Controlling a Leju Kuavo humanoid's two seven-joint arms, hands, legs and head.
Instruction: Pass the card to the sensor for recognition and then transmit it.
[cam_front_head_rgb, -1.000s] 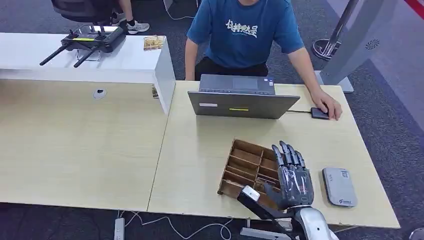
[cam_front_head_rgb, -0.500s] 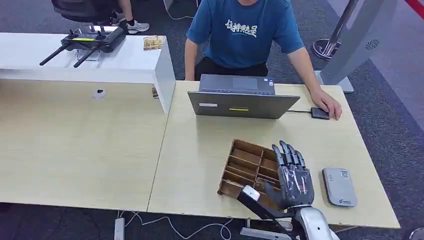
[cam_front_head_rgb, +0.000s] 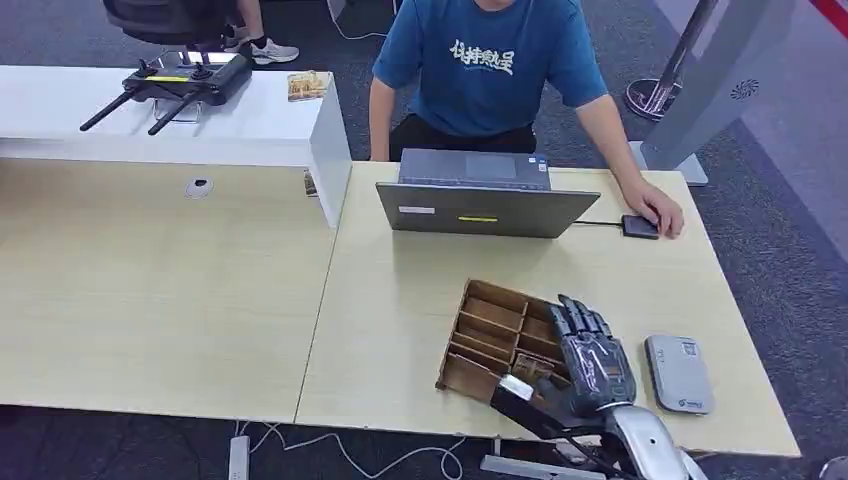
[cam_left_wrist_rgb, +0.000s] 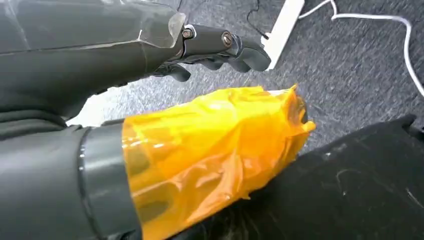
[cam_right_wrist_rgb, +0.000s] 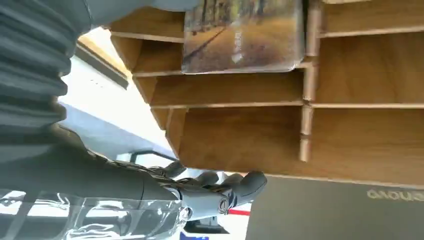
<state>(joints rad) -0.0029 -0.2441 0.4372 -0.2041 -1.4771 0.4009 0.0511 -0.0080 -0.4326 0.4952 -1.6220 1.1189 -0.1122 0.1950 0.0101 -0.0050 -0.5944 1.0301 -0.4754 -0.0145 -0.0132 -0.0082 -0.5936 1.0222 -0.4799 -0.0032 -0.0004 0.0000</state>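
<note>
A wooden slotted tray (cam_front_head_rgb: 487, 322) sits near the table's front edge. My right hand (cam_front_head_rgb: 592, 360) hovers low over its right part, fingers stretched out and apart, holding nothing. In the right wrist view a card (cam_right_wrist_rgb: 243, 35) printed with an autumn road lies in one of the tray's slots (cam_right_wrist_rgb: 235, 135), apart from my fingers (cam_right_wrist_rgb: 220, 192). The grey flat sensor (cam_front_head_rgb: 678, 373) lies on the table just right of that hand. My left hand (cam_left_wrist_rgb: 215, 45) hangs above the carpet with nothing in it, its thumb (cam_left_wrist_rgb: 210, 150) wrapped in orange tape.
A grey laptop (cam_front_head_rgb: 487, 205) stands behind the tray. A person in a blue shirt (cam_front_head_rgb: 485, 60) sits beyond it, one hand on a small flat black box. A white raised shelf (cam_front_head_rgb: 260, 125) carries a remote controller (cam_front_head_rgb: 180, 85). A power strip (cam_left_wrist_rgb: 282, 25) lies on the floor.
My right hand has dropped lower and tipped forward over the tray's right part. Nothing else has moved.
</note>
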